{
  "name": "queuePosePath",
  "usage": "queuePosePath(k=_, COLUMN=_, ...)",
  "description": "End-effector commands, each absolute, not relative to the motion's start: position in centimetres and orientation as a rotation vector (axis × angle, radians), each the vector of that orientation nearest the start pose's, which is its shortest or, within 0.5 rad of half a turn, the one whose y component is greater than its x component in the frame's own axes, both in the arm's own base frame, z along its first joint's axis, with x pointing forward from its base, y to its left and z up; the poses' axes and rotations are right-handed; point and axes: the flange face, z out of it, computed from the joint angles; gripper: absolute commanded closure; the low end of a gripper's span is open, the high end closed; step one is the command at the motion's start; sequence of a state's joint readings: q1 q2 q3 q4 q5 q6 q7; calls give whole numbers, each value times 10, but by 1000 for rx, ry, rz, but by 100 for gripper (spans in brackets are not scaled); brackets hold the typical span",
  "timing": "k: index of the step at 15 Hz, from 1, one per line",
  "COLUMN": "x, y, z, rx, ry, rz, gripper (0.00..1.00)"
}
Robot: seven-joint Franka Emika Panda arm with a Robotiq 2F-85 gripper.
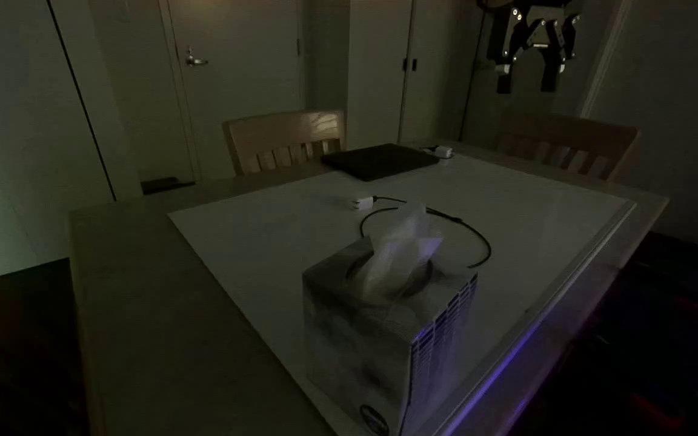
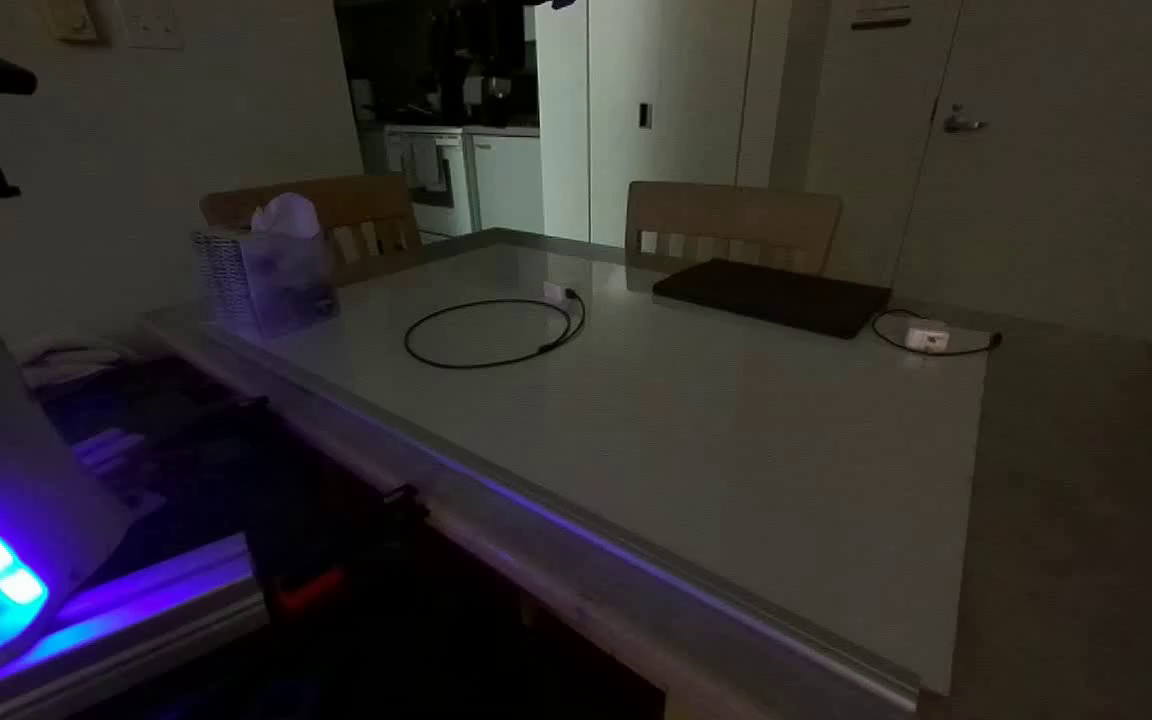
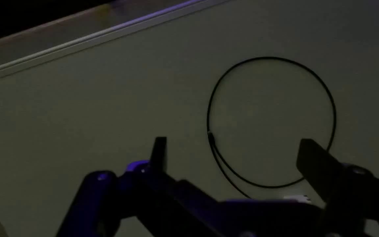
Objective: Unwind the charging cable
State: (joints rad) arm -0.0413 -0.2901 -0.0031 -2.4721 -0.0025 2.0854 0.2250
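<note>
Well apart and empty, the fingers [image 3: 158,154] hang over the surface [image 2: 736,430] where the cable [image 3: 211,137] lies looped (white plug [image 1: 362,203] at one end). Best to lower squarely, pinch lightly near the overlap, then draw it outward slowly.

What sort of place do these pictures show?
Most likely a kitchen-dining area, perhaps in a home: wooden chairs stand at a table, and a white stove shows beyond.
</note>
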Motion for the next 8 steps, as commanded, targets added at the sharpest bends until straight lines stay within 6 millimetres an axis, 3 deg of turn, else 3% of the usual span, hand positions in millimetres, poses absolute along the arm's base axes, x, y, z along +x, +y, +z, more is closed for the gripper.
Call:
queuePosePath(k=1, x=427, y=-19, z=392, rx=-3120, ry=420, rz=152, gripper=0)
queuePosePath(k=4, x=447, y=-8, z=394, rx=-3161, ry=299, rz=177, gripper=0)
queuePosePath(k=8, x=483, y=25, z=397, rx=-3208, ry=-2, rz=200, gripper=0)
